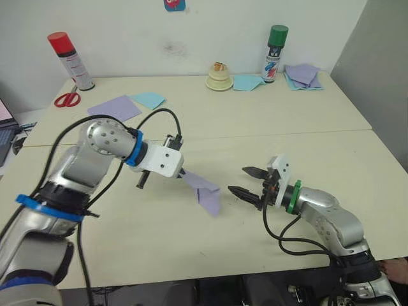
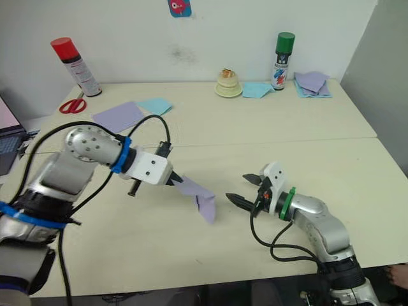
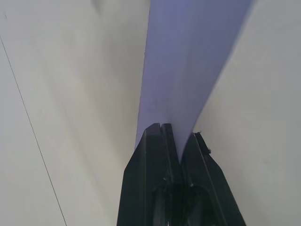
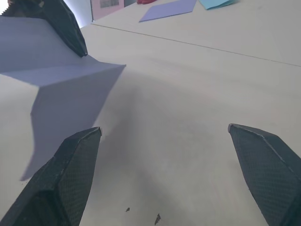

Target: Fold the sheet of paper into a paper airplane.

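Observation:
The sheet of paper (image 1: 205,191), lavender and creased into a folded strip, hangs over the middle of the table with its free end drooping above the surface. My left gripper (image 1: 181,173) is shut on its upper end; the left wrist view shows the fingers (image 3: 155,141) clamped on the paper (image 3: 193,56). My right gripper (image 1: 237,180) stands open just to the right of the sheet, a small gap away and not touching it. The right wrist view has its fingers (image 4: 77,153) spread wide, with the folded sheet (image 4: 61,89) ahead. A paper airplane is out of view.
At the back left are a red spray can (image 1: 70,60), red scissors (image 1: 67,99), a smooth lavender square (image 1: 115,108) and a light-blue sheet (image 1: 148,99). At the back right stand a cream tape roll (image 1: 218,78), a green-capped can (image 1: 275,54) and stacked sheets (image 1: 305,75).

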`<state>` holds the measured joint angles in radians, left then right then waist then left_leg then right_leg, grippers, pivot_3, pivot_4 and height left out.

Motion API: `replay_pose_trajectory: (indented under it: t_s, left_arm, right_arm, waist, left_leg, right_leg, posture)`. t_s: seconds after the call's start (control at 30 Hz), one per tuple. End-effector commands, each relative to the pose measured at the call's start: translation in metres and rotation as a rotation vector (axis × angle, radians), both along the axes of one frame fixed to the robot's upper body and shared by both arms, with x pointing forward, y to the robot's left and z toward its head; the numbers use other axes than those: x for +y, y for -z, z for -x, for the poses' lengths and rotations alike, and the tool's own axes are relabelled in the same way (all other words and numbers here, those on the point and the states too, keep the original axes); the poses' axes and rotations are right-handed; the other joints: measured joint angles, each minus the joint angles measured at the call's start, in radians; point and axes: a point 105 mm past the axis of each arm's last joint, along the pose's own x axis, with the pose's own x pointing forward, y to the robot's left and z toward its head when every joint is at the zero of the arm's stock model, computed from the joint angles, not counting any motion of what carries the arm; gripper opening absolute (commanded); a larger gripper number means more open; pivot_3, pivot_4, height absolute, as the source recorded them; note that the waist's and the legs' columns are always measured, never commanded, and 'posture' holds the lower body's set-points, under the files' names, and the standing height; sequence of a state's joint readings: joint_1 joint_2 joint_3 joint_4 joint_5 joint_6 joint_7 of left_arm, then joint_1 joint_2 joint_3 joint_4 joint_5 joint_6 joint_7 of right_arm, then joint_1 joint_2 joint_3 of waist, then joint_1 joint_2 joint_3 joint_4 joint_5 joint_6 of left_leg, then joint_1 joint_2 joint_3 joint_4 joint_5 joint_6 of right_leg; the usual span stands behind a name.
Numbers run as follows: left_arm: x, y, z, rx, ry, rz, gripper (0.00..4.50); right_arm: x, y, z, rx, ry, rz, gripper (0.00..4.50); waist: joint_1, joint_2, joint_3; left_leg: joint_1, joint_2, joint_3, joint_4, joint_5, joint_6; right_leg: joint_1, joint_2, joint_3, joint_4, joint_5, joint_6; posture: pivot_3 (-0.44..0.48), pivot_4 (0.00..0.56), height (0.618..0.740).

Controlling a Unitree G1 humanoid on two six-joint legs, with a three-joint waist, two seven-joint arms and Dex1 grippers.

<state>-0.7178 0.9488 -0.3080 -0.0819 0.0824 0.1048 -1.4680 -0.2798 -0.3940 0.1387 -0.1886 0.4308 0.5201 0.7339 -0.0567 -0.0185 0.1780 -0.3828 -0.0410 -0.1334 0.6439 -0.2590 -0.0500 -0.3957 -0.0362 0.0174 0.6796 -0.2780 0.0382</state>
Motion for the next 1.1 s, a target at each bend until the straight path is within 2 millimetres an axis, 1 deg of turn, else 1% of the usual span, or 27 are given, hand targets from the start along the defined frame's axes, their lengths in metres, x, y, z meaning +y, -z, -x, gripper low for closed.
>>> replay_pose_trajectory:
  t_s: [0.03, 0.1, 0.2, 0.27, 0.3, 0.37, 0.5, 0.57, 0.6, 0.67, 0.73, 0.8, 0.9, 1.07, 1.1]
  left_arm:
    - [-0.004, -0.012, 0.008, -0.026, -0.08, 0.019, 0.02]
    - [0.0, -0.011, 0.013, -0.009, -0.123, -0.006, 0.02]
    - [0.005, -0.026, 0.017, -0.01, -0.185, 0.004, 0.02]
    - [0.009, -0.03, 0.018, 0.0, -0.214, -0.004, 0.02]
    - [0.011, -0.024, 0.019, 0.02, -0.232, -0.009, 0.02]
    - [0.015, -0.003, 0.018, 0.064, -0.261, -0.027, 0.02]
    - [0.017, 0.04, 0.0, 0.085, -0.347, -0.027, 0.02]
    - [0.015, 0.055, -0.01, 0.078, -0.381, -0.021, 0.02]
    - [0.011, 0.06, -0.015, 0.065, -0.385, -0.017, 0.02]
    - [-0.001, 0.061, -0.03, 0.014, -0.398, 0.042, 0.02]
    - [-0.013, 0.06, -0.036, -0.023, -0.377, 0.076, 0.02]
    - [-0.02, 0.058, -0.04, -0.057, -0.355, 0.098, 0.02]
    - [-0.03, 0.053, -0.039, -0.098, -0.287, 0.13, 0.02]
    - [-0.042, 0.054, -0.028, -0.112, -0.162, 0.137, 0.02]
    - [-0.043, 0.056, -0.025, -0.112, -0.128, 0.126, 0.56]
  right_arm:
    - [0.005, -0.01, -0.002, -0.052, -0.032, -0.01, 4.5]
    - [0.005, -0.009, -0.004, -0.052, -0.034, -0.008, 4.5]
    - [0.003, -0.009, -0.005, -0.049, -0.038, -0.008, 4.5]
    - [0.003, -0.009, -0.004, -0.047, -0.04, -0.008, 4.5]
    - [0.002, -0.009, -0.004, -0.045, -0.04, -0.009, 4.5]
    - [0.003, -0.008, -0.004, -0.045, -0.038, -0.008, 4.5]
    - [0.003, -0.009, -0.003, -0.048, -0.029, -0.011, 4.5]
    - [0.003, -0.009, -0.002, -0.051, -0.029, -0.008, 4.5]
    - [0.003, -0.009, -0.001, -0.052, -0.031, -0.004, 4.5]
    - [0.001, -0.009, -0.001, -0.054, -0.028, 0.003, 4.5]
    - [-0.002, -0.009, -0.002, -0.057, -0.019, 0.009, 4.5]
    - [-0.003, -0.01, -0.002, -0.059, -0.015, 0.011, 4.5]
    - [-0.002, -0.011, -0.001, -0.061, -0.028, 0.014, 4.5]
    - [0.001, -0.012, -0.004, -0.063, -0.045, 0.015, 4.5]
    - [0.002, -0.012, -0.005, -0.065, -0.048, 0.015, 4.5]
  waist:
    - [0.003, 0.0, 0.001]
    - [0.005, -0.001, 0.001]
    - [0.003, -0.001, 0.002]
    - [0.002, -0.001, 0.002]
    - [0.002, 0.0, 0.002]
    - [0.002, 0.0, 0.002]
    - [0.007, 0.0, 0.002]
    - [0.009, 0.0, 0.002]
    - [0.009, 0.0, 0.002]
    - [0.012, 0.0, 0.002]
    - [0.019, 0.0, 0.002]
    - [0.023, 0.0, 0.002]
    - [0.024, 0.0, 0.002]
    - [0.024, 0.0, 0.002]
    - [0.024, 0.0, 0.002]
  left_leg:
    - [0.0, 0.0, 0.0, 0.0, 0.0, 0.0]
    - [0.0, 0.0, 0.0, 0.001, 0.0, 0.0]
    - [0.0, 0.0, 0.001, 0.0, 0.0, 0.0]
    - [0.0, 0.001, 0.001, 0.0, 0.0, 0.0]
    - [0.0, 0.001, 0.001, 0.0, 0.0, 0.0]
    - [0.0, 0.001, 0.002, 0.0, 0.0, 0.0]
    - [0.0, 0.001, 0.002, 0.001, 0.0, 0.0]
    - [0.0, 0.0, 0.002, 0.001, 0.0, 0.0]
    - [0.0, 0.0, 0.002, 0.001, 0.0, 0.0]
    - [0.0, 0.0, 0.002, 0.001, 0.0, 0.0]
    - [0.001, 0.0, 0.002, 0.001, 0.0, 0.0]
    - [0.001, 0.0, 0.002, 0.001, 0.0, 0.0]
    - [0.0, 0.0, 0.001, 0.001, 0.0, 0.0]
    - [0.0, 0.0, 0.001, 0.001, 0.0, 0.0]
    - [0.0, 0.0, 0.0, 0.001, 0.0, 0.0]
  right_leg:
    - [0.0, 0.0, 0.0, 0.0, 0.0, 0.0]
    - [0.0, 0.0, -0.001, 0.0, 0.0, 0.0]
    - [0.0, 0.0, 0.0, 0.0, 0.0, 0.0]
    - [0.0, 0.001, -0.001, 0.0, 0.0, 0.0]
    - [0.0, 0.001, -0.001, 0.0, 0.0, 0.0]
    - [0.0, 0.001, 0.0, 0.0, 0.0, 0.0]
    - [0.001, 0.001, -0.001, 0.001, 0.0, -0.001]
    - [0.001, 0.001, -0.001, 0.001, 0.0, -0.001]
    - [0.001, 0.001, -0.001, 0.001, 0.0, -0.001]
    - [0.001, 0.0, 0.0, 0.001, 0.0, -0.001]
    - [0.001, 0.0, -0.001, 0.001, 0.0, -0.001]
    - [0.001, 0.0, -0.001, 0.001, 0.0, -0.001]
    - [0.001, -0.001, 0.0, 0.001, 0.001, -0.001]
    - [0.001, -0.001, 0.0, 0.001, 0.001, -0.001]
    - [0.0, -0.001, 0.0, 0.001, 0.001, -0.001]
  posture:
    - [0.0, 0.15, 0.74]
    - [0.0, 0.15, 0.74]
    - [0.0, 0.15, 0.74]
    - [0.0, 0.15, 0.74]
    - [0.0, 0.15, 0.74]
    - [0.0, 0.15, 0.74]
    - [0.0, 0.15, 0.74]
    - [0.0, 0.15, 0.74]
    - [0.0, 0.15, 0.74]
    - [0.0, 0.15, 0.74]
    - [0.0, 0.15, 0.74]
    - [0.0, 0.15, 0.74]
    - [0.0, 0.15, 0.74]
    - [0.0, 0.15, 0.74]
    - [0.0, 0.15, 0.74]
